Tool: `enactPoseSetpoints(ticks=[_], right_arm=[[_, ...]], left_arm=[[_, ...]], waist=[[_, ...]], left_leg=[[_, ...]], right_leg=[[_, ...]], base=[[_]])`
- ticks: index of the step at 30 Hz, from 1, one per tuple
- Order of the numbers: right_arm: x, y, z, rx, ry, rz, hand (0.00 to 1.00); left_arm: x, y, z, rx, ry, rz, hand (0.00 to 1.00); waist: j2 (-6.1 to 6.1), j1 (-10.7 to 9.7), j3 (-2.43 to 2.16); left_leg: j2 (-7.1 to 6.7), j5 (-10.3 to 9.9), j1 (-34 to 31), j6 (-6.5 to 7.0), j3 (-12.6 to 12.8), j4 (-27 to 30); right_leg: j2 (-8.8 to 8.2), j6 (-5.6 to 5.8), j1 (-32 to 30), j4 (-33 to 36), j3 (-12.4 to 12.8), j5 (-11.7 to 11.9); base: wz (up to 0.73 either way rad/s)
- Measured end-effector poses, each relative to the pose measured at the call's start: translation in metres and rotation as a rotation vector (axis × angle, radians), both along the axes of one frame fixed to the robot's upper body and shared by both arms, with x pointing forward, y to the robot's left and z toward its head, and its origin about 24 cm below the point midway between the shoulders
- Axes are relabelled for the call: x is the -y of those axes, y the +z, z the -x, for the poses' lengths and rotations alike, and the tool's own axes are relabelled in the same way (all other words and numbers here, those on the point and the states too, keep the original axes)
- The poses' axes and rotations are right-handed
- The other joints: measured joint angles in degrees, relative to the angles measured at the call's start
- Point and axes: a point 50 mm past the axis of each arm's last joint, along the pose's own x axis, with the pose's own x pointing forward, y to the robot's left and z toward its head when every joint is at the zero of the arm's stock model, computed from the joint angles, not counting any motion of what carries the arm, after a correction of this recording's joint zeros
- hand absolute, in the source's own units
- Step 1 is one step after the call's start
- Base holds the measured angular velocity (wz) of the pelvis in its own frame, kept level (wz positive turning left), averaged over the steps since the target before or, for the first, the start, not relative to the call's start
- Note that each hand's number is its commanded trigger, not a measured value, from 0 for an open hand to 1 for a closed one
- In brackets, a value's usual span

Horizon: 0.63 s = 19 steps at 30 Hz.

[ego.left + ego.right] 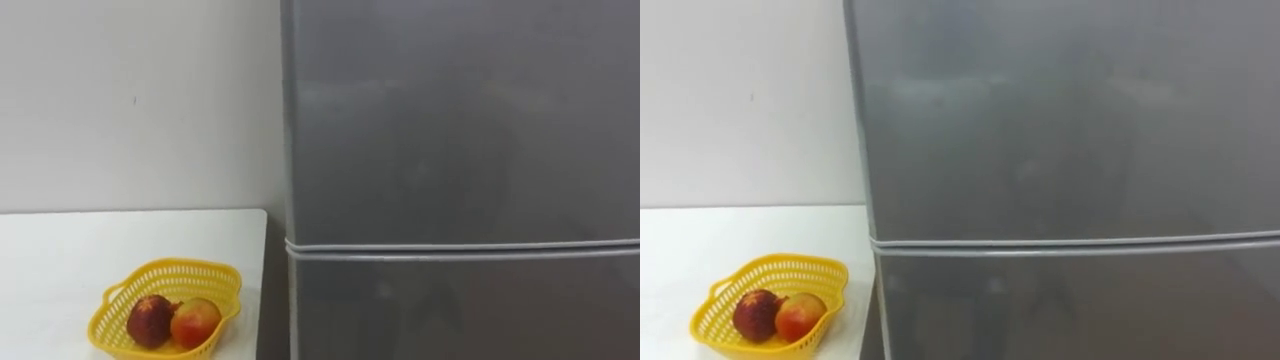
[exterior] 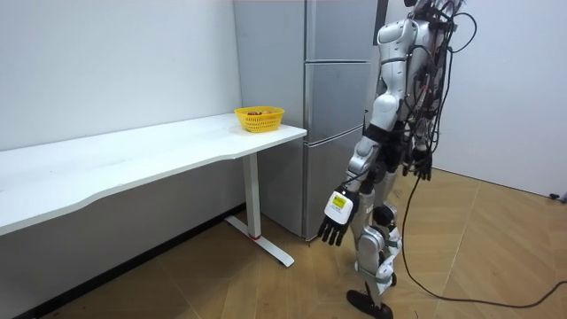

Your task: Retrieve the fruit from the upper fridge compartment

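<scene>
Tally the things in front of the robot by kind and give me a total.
Fruit: 2, one dark red, one red and yellow, both in the basket
Basket: 1, yellow, on the table
Table: 1, white
Fridge: 1, grey, all three doors shut
Total: 5

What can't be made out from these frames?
Contents of the tall grey three-door fridge: hidden by shut doors, all views.
Fridge's right side: cut off by the frame edge in the eye views.
Two reddish fruits in the yellow plastic basket: kind unclear in the eye views, too small in the room view.
</scene>
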Motion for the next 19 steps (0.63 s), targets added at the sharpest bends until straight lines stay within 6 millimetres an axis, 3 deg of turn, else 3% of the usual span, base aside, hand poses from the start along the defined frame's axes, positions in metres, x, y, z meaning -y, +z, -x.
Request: enactPoseSetpoints(ticks=[9,19], right_arm=[[-0.006,-0.003,-0.039,0.047,0.211,-0.077,0.00],[-0.018,-0.004,-0.059,0.113,0.283,-0.143,0.00]], left_arm=[[0.011,-0.003,-0.001,-0.028,-0.054,0.030,0.00],[0.017,-0.005,-0.002,-0.057,-0.093,0.061,0.00]], waist=[[1.03,0.5,0.15],[1.10,1.4,0.37]], left_leg=[[0.07,0.0,0.1,0.00,0.0,0.0],[0.01,0.0,-0.5,0.00,-0.2,0.0]], right_leg=[[0.07,-0.13,0.2,-0.1,0.0,0.1],[0.02,-0.11,0.0,-0.7,0.0,0.1]], base=[[0.00],[0.00]])
